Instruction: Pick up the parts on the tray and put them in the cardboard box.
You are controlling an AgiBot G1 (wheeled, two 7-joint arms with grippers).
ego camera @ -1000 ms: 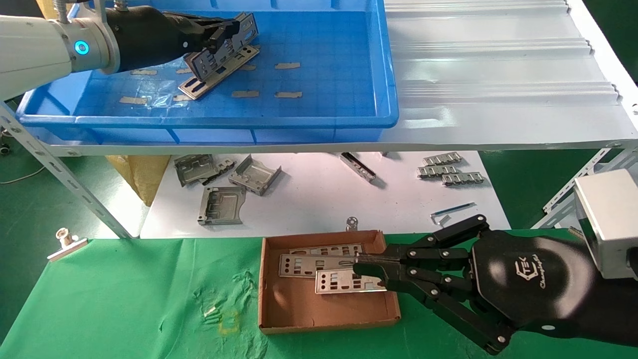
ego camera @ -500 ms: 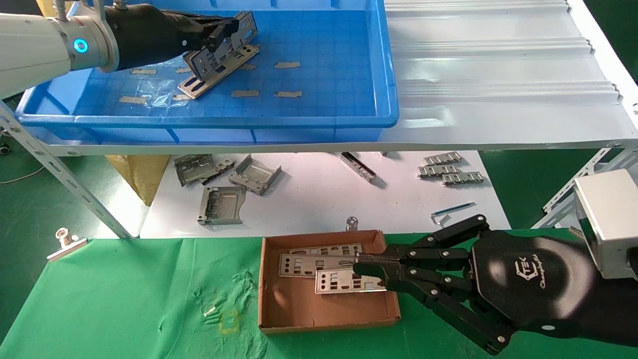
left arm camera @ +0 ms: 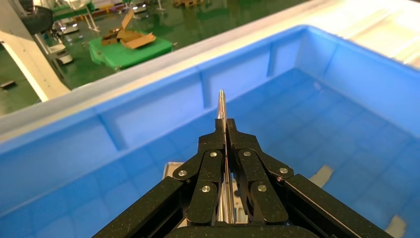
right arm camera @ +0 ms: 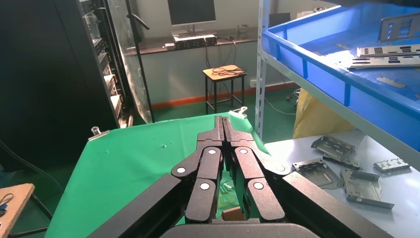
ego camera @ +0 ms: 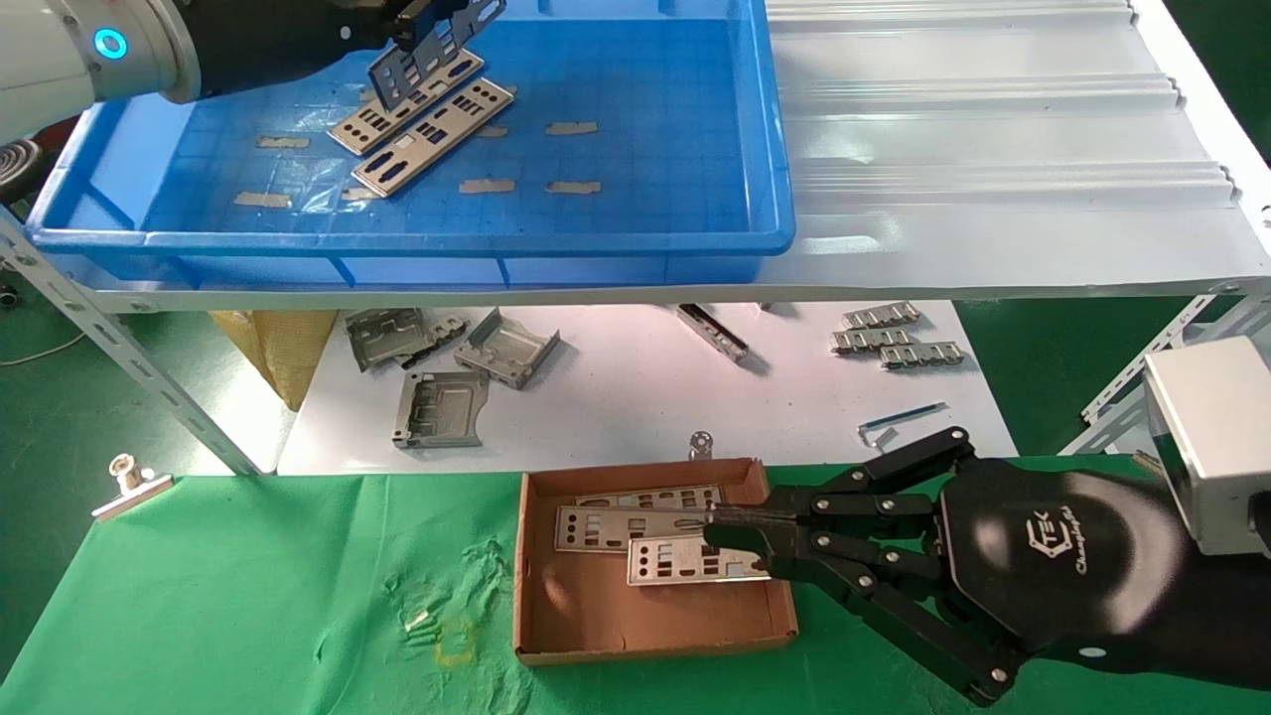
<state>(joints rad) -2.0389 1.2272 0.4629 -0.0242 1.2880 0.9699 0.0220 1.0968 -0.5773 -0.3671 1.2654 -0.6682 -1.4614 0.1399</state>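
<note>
**Left arm holding one plate over the tray; notes on handling**

Green cloth is covering the near bench (ego camera: 248, 596), a white sheet sits behind it, and a white corrugated shelf above is carrying the tray (ego camera: 417, 241). I am watching all three feeds.

Left gripper (ego camera: 422, 22) is hanging over the far left part of the tray, fingers pressed together on one plate (ego camera: 437, 50). The left wrist feed is showing the plate edge-on, a thin sliver (left arm camera: 221, 106) standing out between the pinched fingers. It is hanging clear of the tray floor, tilted.

Two more parts (ego camera: 429, 123) are lying flat on the tray floor just below it, side by side on a diagonal, touching or nearly so. Bits of tan tape (ego camera: 573, 129) are lying near them.

Right gripper (ego camera: 740, 541) is sitting parked at the right edge of the cardboard box (ego camera: 635, 626), its fingers drawn together and empty in the right wrist feed. Three plates (ego camera: 621, 526) are already lying in the box, overlapping.

Handling, my judgement: these plates are looking thin, stiff and light, so weight is no worry. Smooth metal between hard fingers is looking slippery, and a grip near one end is leaving a long overhang that could swing or pivot during a fast carry. I am judging a hold nearer the middle, on a solid strip between cut-outs, to be safer. Lying flat, they are offering little edge to catch; one long edge looks like the way in. Thin sheet could bend if jammed against the box wall.

Grey brackets (ego camera: 442, 407) and toothed strips (ego camera: 899, 343) on the white sheet are not part of this job.
</note>
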